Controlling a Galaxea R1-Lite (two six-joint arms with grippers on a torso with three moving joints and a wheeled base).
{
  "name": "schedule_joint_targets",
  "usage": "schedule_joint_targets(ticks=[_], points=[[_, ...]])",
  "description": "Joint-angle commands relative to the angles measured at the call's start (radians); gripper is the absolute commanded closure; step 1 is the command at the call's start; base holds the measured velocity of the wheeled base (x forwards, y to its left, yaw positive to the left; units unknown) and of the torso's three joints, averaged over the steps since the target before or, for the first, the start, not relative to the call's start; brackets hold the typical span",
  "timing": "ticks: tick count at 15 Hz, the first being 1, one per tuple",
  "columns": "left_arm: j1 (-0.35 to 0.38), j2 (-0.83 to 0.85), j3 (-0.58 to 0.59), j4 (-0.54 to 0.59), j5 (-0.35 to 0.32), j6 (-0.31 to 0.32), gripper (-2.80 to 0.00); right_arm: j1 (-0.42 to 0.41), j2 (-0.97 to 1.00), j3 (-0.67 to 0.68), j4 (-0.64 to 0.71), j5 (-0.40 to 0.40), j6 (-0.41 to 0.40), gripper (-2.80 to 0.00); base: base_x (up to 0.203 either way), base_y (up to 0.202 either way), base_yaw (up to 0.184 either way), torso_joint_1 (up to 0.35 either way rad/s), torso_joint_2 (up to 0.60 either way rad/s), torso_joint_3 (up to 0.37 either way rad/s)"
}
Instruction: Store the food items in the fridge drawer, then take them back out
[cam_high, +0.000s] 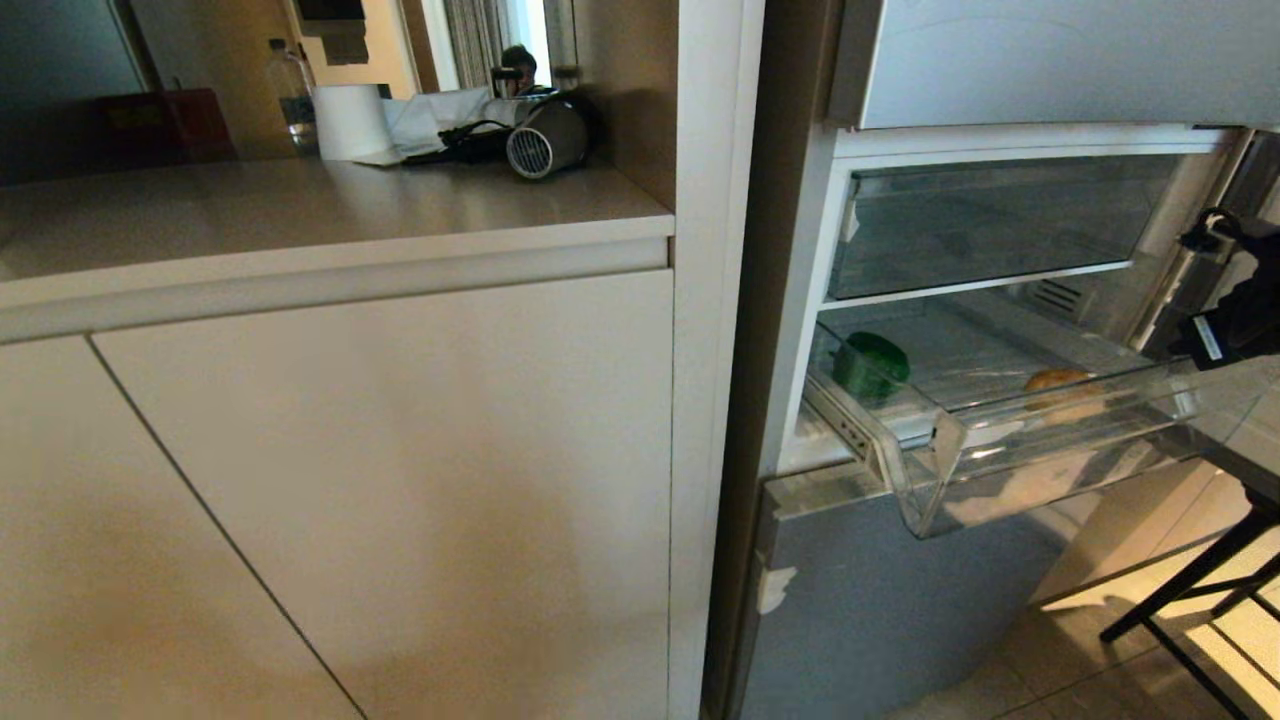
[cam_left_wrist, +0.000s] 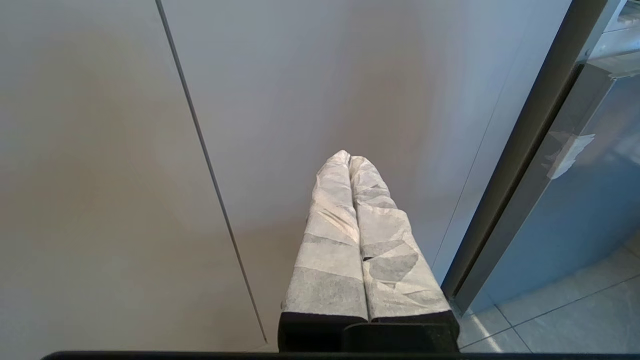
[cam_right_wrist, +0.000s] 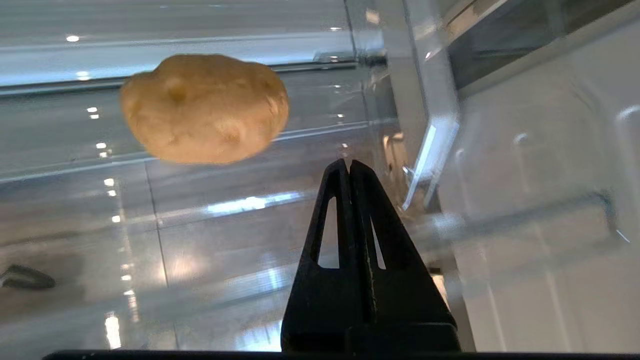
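right wrist view, right claw (cam_right_wrist: 349, 167) closed, empty

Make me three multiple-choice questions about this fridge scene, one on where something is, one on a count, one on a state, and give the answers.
1. Where does the tan-brown oval potato lie?
A. On the beige counter
B. In the clear plastic fridge drawer
C. On the floor tiles

2. How many food items are in the drawer?
A. One
B. Two
C. Three

3. How is the right gripper?
A. Shut, empty
B. Shut on the potato
C. Wide open

Answers:
1 B, it rests on the drawer's transparent floor.
2 B, the potato plus the glossy dark-green bell pepper.
3 A, its black fingers meet beside the potato, which lies apart from them.
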Motion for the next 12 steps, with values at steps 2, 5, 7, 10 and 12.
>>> schedule_joint_targets(ticks=[2,5,7,10,12], points=[[0.001,0.0,0.009,0.0,0.0,0.0,0.0,-0.004,-0.015,0.002,0.047,-0.007,-0.011,0.0,0.0,0.0,0.0,0.0,0.0,0.0],[0.001,0.0,0.009,0.0,0.0,0.0,0.0,-0.024,-0.085,0.006,0.173,-0.018,-0.043,0.0,0.0,0.0,0.0,0.0,0.0,0.0],[0.001,0.0,0.009,0.0,0.0,0.0,0.0,-0.04,-0.125,0.011,0.216,-0.019,-0.055,0.0,0.0,0.0,0.0,0.0,0.0,0.0],[0.001,0.0,0.009,0.0,0.0,0.0,0.0,-0.08,-0.158,0.014,0.29,-0.02,-0.082,0.0,0.0,0.0,0.0,0.0,0.0,0.0],[-0.001,0.0,0.009,0.001,0.0,0.0,0.0,-0.101,-0.164,0.016,0.294,-0.019,-0.085,0.0,0.0,0.0,0.0,0.0,0.0,0.0]])
